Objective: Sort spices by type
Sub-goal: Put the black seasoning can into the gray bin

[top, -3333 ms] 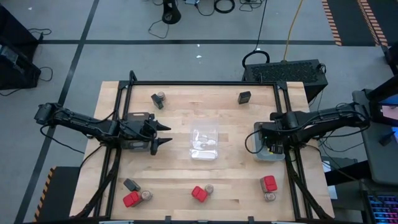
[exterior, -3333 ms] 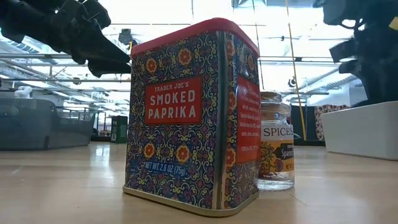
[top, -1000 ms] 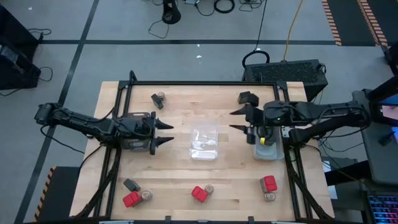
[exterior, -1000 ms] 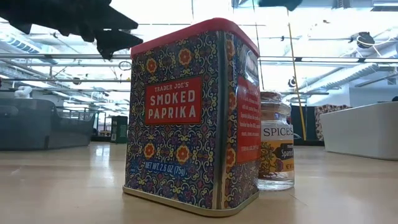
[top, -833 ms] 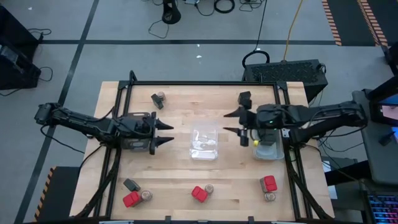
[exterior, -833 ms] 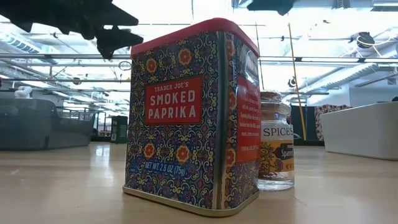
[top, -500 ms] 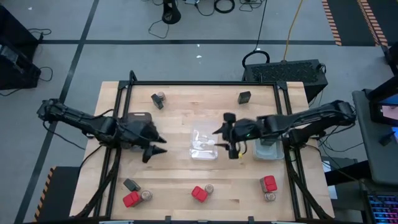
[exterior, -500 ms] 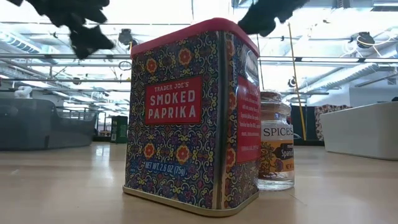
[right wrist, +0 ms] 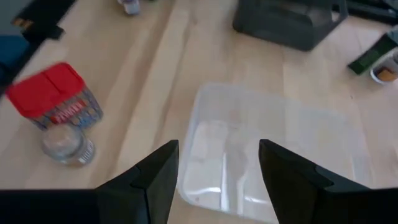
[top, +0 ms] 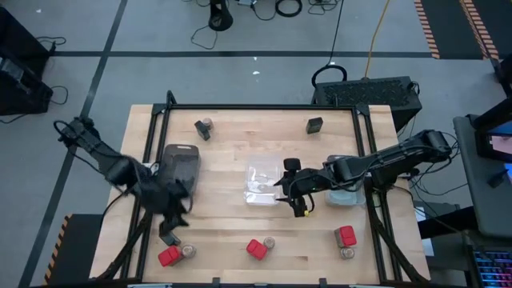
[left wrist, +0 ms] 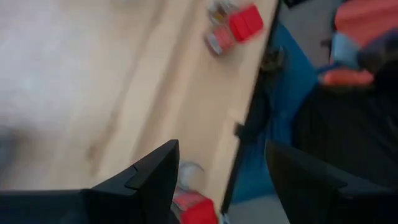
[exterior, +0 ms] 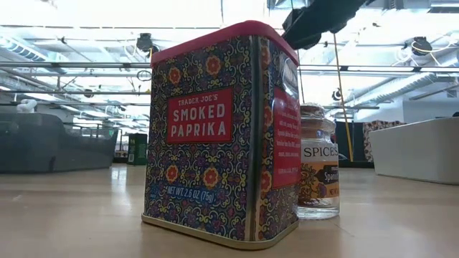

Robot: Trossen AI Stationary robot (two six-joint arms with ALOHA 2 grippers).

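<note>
The right end effector (top: 298, 192), fingers spread and empty, hovers at frame centre beside the clear plastic tray (top: 262, 185). The left end effector (top: 172, 218), also spread, hangs lower left above a black box (top: 169, 238). Upright on the wooden table (top: 232, 148), a rectangular red-lidded patterned paprika tin (exterior: 219, 132) touches a round glass jar (exterior: 318, 172).

We see a table (top: 232, 152) of pale wood with a smooth, matt grain. The paprika box (exterior: 219, 132) looks like printed tin, glossy, with a metal seam at its corner. Beside it the spice jar (exterior: 318, 172) is clear glass with a paper label. The middle tray (right wrist: 273, 149) is clear, shiny plastic; the tray (top: 179, 164) at the left is matt grey plastic.
</note>
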